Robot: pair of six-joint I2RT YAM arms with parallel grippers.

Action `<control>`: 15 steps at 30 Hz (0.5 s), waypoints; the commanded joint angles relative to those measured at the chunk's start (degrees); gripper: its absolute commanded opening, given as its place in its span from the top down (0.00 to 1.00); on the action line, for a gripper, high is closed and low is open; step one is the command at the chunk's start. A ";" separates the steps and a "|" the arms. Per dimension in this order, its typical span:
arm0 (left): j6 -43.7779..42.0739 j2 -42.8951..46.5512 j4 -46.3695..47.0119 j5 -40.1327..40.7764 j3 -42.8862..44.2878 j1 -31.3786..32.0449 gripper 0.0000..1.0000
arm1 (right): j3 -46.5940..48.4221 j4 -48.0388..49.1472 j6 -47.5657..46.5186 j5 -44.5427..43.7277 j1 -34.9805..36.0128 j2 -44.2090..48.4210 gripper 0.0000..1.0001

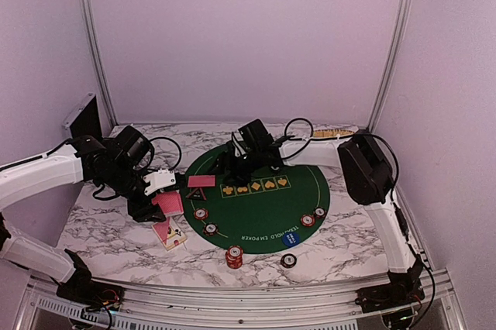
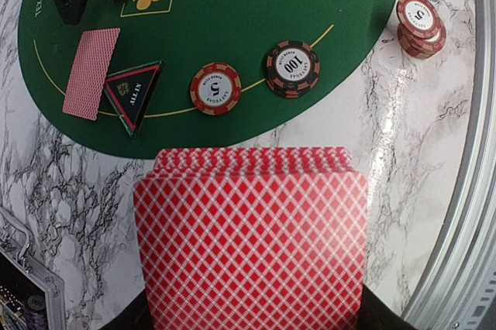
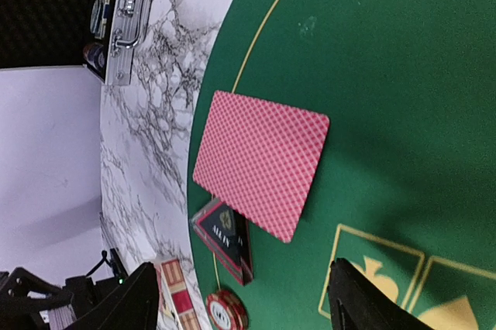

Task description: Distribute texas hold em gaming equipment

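Note:
My left gripper (image 1: 164, 194) is shut on a deck of red-backed playing cards (image 2: 252, 241), held above the marble just left of the green poker mat (image 1: 263, 198). Its fingers are at the deck's sides. My right gripper (image 1: 242, 164) is open and empty over the mat's far left part; it also shows in its own wrist view (image 3: 242, 272). A single face-down card (image 3: 261, 162) lies on the mat. Beside it lies the black triangular marker (image 2: 134, 91). A "5" chip (image 2: 215, 88), a "100" chip (image 2: 292, 68) and a small chip stack (image 2: 419, 24) lie nearby. A blue disc (image 1: 291, 240) lies on the mat's near right.
The black-and-silver case (image 1: 81, 119) stands open at the far left. The tan tray (image 1: 335, 134) is at the far right. A card box lies on the marble below the left gripper. More chips (image 1: 313, 217) sit on the mat's right edge. One chip (image 1: 288, 260) lies off the mat.

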State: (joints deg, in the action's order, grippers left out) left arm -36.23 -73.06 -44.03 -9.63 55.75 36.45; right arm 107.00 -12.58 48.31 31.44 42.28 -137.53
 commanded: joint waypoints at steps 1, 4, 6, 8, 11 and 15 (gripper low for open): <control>0.45 1.07 -0.81 -1.01 0.24 -0.15 1.00 | -5.55 -2.46 -2.87 -5.31 0.81 8.72 0.25; 0.46 1.07 -0.80 -0.83 0.31 -0.15 1.00 | -9.94 0.48 -2.06 -4.29 2.04 12.64 0.19; 0.48 1.00 -0.79 -0.77 0.40 -0.15 1.00 | -12.23 3.02 -1.00 -1.77 3.47 14.46 0.16; 0.46 0.75 -0.80 -0.74 0.58 -0.15 1.00 | -13.73 5.75 0.42 1.39 5.07 15.52 0.12; 0.46 0.54 -0.88 -0.59 0.84 -0.15 1.00 | -15.41 10.01 3.34 5.93 7.38 16.14 0.09; 0.56 0.25 -0.80 -0.36 0.88 -0.15 1.00 | -18.17 16.86 7.31 10.56 10.01 16.48 0.08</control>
State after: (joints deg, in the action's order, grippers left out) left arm -36.21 -73.06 -44.03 -9.58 55.75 36.45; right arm 90.91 -4.16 50.81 35.64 50.00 -122.67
